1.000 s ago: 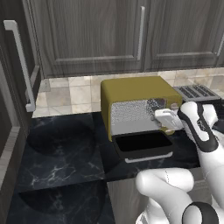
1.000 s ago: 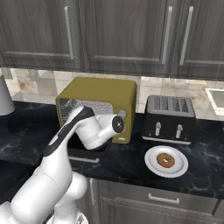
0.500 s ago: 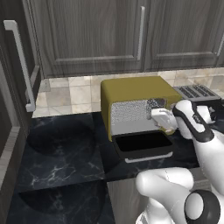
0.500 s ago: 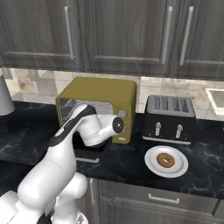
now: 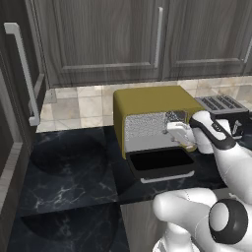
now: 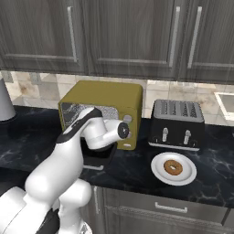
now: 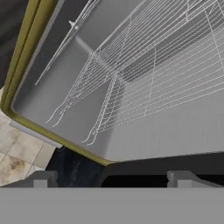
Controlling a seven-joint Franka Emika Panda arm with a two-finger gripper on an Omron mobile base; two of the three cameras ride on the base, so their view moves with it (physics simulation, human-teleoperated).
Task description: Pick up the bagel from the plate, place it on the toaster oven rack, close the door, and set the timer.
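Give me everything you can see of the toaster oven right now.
The toaster oven is a mustard-yellow box on the black marble counter, against the tiled backsplash, left of the black slot toaster. Its dark glass door hangs open, lying flat toward the robot. Inside, grey walls and a silvery wire rack, with nothing on it. Two silver knobs sit at its right front. The open gripper is at its mouth.

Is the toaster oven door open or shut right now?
Open. The door is folded down flat in front of the toaster oven, and the hand view looks straight into the cavity at the bare rack.
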